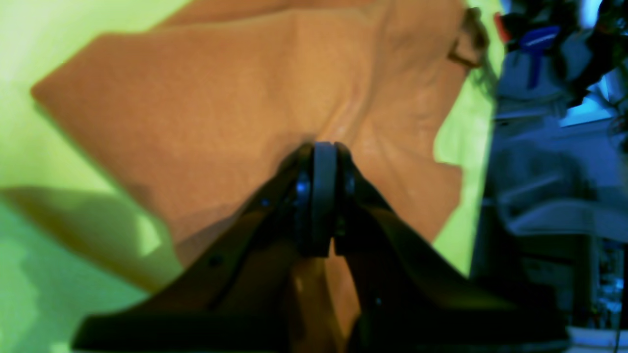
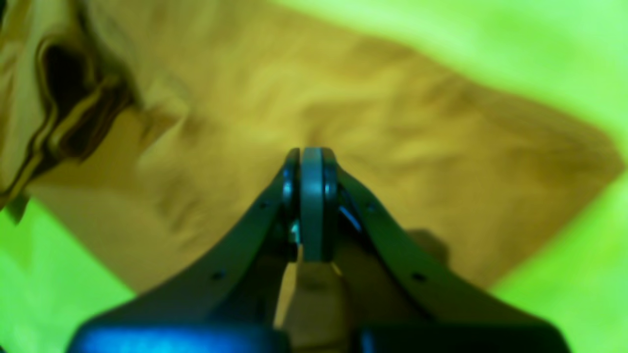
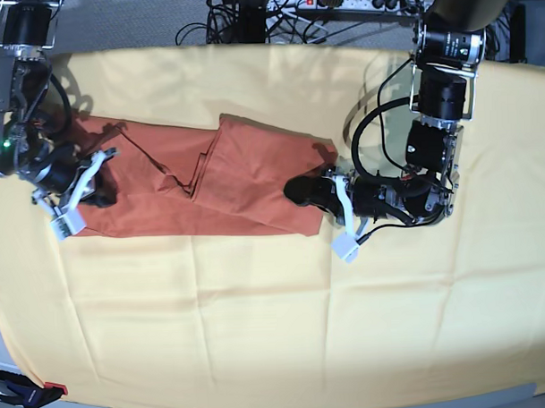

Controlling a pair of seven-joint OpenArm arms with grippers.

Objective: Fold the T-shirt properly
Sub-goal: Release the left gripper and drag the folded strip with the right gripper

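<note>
Lying in a long band across the yellow cloth (image 3: pixel 277 329), the T-shirt (image 3: pixel 209 184) looks light, soft and limp, likely to sag and crease. The left gripper (image 1: pixel 324 147) and right gripper (image 2: pixel 311 152) each hover empty above opposite ends; hems and corners seem the best holds.

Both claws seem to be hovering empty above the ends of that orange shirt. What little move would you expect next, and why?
Probably a small move down by the right gripper to take hold of the fabric. The left gripper and the right gripper are each shut above the T-shirt, which lies stretched in a long band on the yellow cloth, one flap already folded across its middle. Gripping the fabric would let it be carried over for another fold.
</note>
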